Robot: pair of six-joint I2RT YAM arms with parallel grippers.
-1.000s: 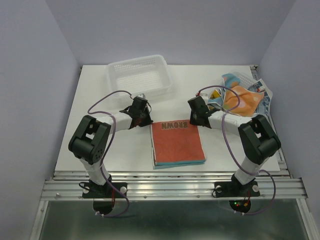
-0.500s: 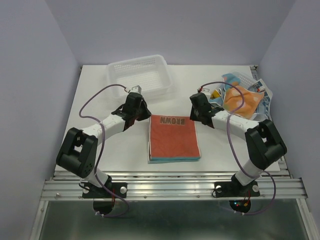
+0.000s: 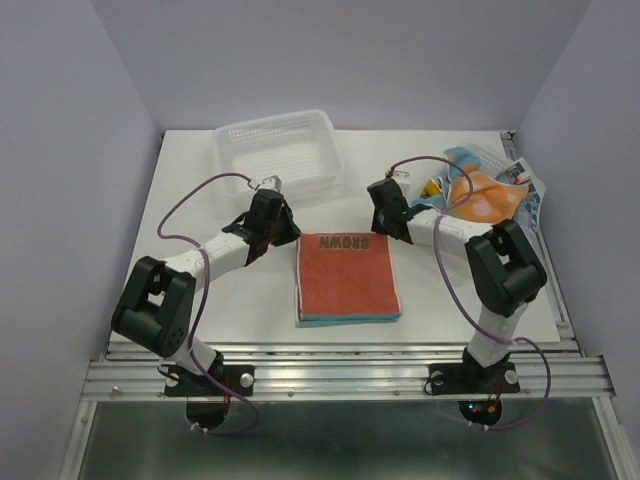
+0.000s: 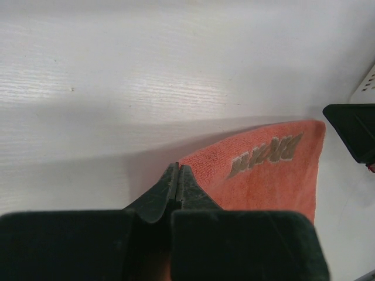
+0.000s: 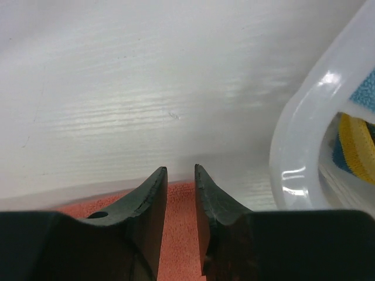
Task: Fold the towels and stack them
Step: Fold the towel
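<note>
The white table [image 3: 180, 180] carries an empty basket [image 3: 300, 117] at its far side. A second basket [image 5: 299, 129] at the far right holds the loose towels [image 3: 480, 195], in a heap and not yet folded. The red-orange folded towel [image 3: 347, 282] lies flat in the middle near the front, on top of a light blue one. I think this central place was chosen so that both arms can reach the stack.

The left arm [image 3: 215, 250] and the right arm [image 3: 450, 225] both stretch low and inward, one to each far corner of the stack. The left gripper [image 4: 177, 170] has its jaws pressed together on the red-orange towel, its tip at the far left corner. The right gripper [image 5: 180, 172] shows a narrow gap with nothing in it, above the far right corner. It looks like a last tidying of the edge.
</note>
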